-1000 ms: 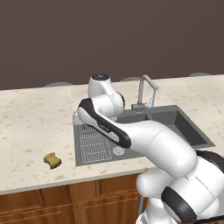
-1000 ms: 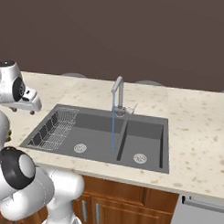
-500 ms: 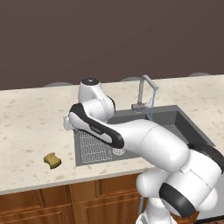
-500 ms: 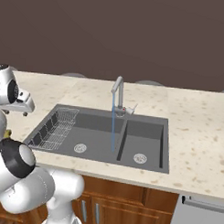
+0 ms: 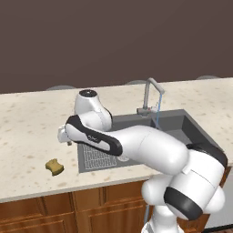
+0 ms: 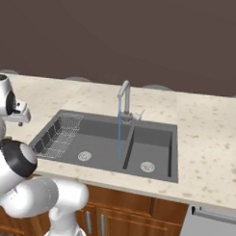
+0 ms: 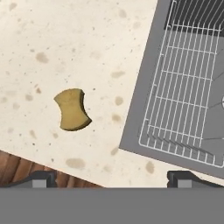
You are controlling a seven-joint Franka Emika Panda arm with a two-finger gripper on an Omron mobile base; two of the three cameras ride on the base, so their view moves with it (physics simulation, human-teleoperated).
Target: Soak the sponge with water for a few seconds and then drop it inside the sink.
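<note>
The mustard-yellow sponge (image 5: 54, 167) lies flat on the speckled counter, left of the sink (image 5: 179, 122) and close to the front edge. My gripper (image 5: 68, 143) hangs above the counter just past the sink's left rim, a little behind and to the right of the sponge. In the hand view the sponge (image 7: 72, 109) sits left of centre, well ahead of the gripper (image 7: 111, 179), whose fingertips (image 7: 43, 177) stand far apart and open with nothing between them. A thin blue stream of water (image 6: 119, 134) runs from the grey faucet (image 6: 123, 93) into the sink (image 6: 153, 133).
The wire-grid drainboard (image 7: 188, 100) fills the sink's left section, right beside the gripper. The counter's front edge and wooden cabinet fronts (image 7: 17, 164) lie just below the sponge. Open counter stretches left and behind the sponge.
The arm has swung left, away from the drainboard and out over the counter beside the sink, bringing the hand closer to the sponge. The sponge has stayed put and the water keeps running.
</note>
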